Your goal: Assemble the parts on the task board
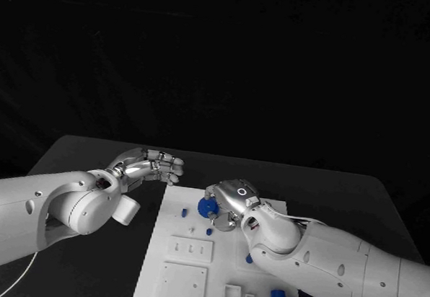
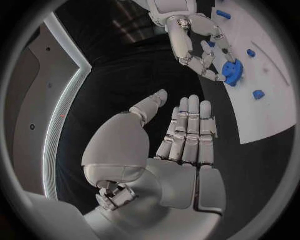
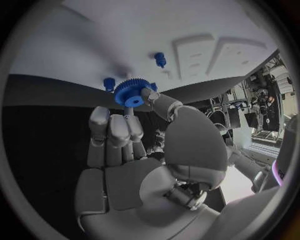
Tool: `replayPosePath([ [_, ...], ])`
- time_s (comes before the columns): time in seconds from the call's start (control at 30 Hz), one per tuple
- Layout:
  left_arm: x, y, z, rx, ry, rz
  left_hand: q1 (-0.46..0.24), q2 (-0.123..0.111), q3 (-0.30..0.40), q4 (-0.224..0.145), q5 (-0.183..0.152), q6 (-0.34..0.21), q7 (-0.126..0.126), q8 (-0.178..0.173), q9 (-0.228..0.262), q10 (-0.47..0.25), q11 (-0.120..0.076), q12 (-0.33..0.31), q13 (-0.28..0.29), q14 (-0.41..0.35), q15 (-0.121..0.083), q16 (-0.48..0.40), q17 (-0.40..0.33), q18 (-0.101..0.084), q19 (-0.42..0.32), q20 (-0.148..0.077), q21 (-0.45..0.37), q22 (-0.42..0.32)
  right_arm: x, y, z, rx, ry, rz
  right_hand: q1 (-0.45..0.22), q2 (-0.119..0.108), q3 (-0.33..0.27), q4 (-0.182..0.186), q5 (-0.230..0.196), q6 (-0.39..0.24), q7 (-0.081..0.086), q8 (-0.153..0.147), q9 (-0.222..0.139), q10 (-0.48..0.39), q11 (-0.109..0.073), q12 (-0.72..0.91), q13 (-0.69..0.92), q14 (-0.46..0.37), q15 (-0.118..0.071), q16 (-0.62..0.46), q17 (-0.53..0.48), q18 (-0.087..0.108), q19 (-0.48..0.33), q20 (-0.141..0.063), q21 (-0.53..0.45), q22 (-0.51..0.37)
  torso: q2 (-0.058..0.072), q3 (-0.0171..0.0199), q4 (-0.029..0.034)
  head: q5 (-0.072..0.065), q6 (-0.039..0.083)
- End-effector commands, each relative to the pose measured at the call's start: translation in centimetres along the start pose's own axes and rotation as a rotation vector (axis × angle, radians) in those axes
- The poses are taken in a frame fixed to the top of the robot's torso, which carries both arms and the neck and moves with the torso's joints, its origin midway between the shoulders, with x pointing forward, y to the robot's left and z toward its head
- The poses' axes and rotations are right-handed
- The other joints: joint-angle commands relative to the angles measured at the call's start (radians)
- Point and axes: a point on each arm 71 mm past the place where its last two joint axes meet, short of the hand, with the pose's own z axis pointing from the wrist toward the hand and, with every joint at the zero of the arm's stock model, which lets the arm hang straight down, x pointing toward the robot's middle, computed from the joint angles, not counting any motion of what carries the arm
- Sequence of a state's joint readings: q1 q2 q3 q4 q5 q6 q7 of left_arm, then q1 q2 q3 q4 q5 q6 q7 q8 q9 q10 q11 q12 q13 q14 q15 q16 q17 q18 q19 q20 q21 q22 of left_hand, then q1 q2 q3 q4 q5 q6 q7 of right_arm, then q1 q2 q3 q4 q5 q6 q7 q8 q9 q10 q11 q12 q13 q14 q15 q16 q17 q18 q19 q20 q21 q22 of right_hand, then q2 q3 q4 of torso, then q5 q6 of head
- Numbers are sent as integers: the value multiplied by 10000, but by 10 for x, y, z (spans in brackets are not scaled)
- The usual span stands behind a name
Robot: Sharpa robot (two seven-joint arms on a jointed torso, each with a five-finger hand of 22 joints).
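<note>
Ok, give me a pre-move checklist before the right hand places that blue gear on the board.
1. Blue toothed gear held by the right hand: ok, pinched between thumb and a finger in the right wrist view.
2. Gear over the white task board: ok, it sits above the board's far end.
3. Left hand out of the way: ok, it is off the board's side, fingers partly curled and holding nothing.
4. Small blue pegs near the gear standing free: ok, none touched by a hand.
5. Gear's hole lined up with its seat: cannot tell, the fingers hide it.
</note>
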State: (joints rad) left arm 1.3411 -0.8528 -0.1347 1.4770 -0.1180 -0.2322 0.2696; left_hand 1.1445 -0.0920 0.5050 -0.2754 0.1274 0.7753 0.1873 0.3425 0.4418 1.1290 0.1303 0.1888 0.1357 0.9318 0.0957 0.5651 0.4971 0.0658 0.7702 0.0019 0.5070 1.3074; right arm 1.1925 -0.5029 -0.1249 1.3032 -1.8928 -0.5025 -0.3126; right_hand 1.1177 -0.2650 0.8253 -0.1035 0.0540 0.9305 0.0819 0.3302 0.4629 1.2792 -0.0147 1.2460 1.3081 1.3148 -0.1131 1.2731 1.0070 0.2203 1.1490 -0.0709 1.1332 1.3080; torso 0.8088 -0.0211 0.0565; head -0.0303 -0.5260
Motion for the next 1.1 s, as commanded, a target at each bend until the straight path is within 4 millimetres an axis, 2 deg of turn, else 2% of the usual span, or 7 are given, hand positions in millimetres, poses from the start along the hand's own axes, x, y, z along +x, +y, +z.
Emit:
replayPosePath([
  [0.03,2,-1,1,72,138,-64,-138,2,23,-19,-34,-44,38,-9,-17,-59,-12,-38,12,-31,42,-60,16,86,-59,-20,26,160,5,-1,1,29,152,-224,-21,-101,8,71,-4,818,181,-19,275,-63,34,-51,562,-50,-53,-55,15,415,4,-32,26,178,22,-14,43,5,-24],
  [0.23,2,-1,1,70,139,-63,-140,2,25,-20,-34,-45,39,-8,-17,-59,-12,-40,13,-32,42,-61,17,86,-60,-20,27,159,11,-6,2,206,374,-311,-40,-128,-14,88,-8,796,188,-34,275,-82,41,-66,551,-50,-47,-60,19,415,3,-32,27,178,11,-4,21,30,-88],
  [0.47,3,-1,2,67,163,-67,-144,2,25,-20,-35,-48,40,-9,-18,-59,-12,-42,15,-32,43,-61,18,86,-61,-19,28,159,16,-7,5,249,538,-244,-69,-218,-70,112,-10,669,224,-113,257,-200,73,-166,489,-57,-21,-83,27,415,-14,-32,15,173,6,2,7,38,-91],
  [0.67,3,-1,2,57,173,-68,-148,2,25,-19,-36,-51,41,-10,-19,-59,-11,-43,16,-33,43,-62,18,86,-61,-19,28,159,18,-5,6,281,600,-102,-166,-308,-312,55,-31,97,406,-453,101,-411,246,-350,361,-68,137,-113,52,415,-59,-27,-3,173,8,4,9,57,-90],
  [0.77,3,-1,2,52,177,-71,-150,2,25,-19,-36,-52,42,-10,-19,-59,-11,-44,17,-33,44,-62,19,85,-62,-19,29,158,20,-6,6,299,681,-103,-274,-328,-650,-136,-37,-368,514,-704,-17,-740,346,-642,171,-91,241,-133,79,415,-114,-14,-14,179,3,-2,6,57,-101],
  [0.83,2,-1,2,50,170,-69,-149,2,27,-20,-36,-52,42,-10,-19,-59,-11,-44,18,-34,43,-63,19,86,-62,-19,29,158,20,-6,5,300,689,-83,-311,-340,-804,-237,-32,-579,514,-807,-61,-777,351,-655,156,-101,239,-140,91,415,-129,-8,-16,179,5,-5,5,54,-102],
  [1.1,2,-1,2,48,160,-66,-151,0,27,-22,-37,-53,42,-9,-20,-62,-10,-48,19,-35,44,-64,20,86,-64,-18,30,158,21,-8,4,386,932,158,-388,-346,-1007,-328,-3,-803,498,-895,-98,-806,334,-643,141,-109,226,-156,119,415,-140,8,-36,168,7,-4,2,57,-115],
])
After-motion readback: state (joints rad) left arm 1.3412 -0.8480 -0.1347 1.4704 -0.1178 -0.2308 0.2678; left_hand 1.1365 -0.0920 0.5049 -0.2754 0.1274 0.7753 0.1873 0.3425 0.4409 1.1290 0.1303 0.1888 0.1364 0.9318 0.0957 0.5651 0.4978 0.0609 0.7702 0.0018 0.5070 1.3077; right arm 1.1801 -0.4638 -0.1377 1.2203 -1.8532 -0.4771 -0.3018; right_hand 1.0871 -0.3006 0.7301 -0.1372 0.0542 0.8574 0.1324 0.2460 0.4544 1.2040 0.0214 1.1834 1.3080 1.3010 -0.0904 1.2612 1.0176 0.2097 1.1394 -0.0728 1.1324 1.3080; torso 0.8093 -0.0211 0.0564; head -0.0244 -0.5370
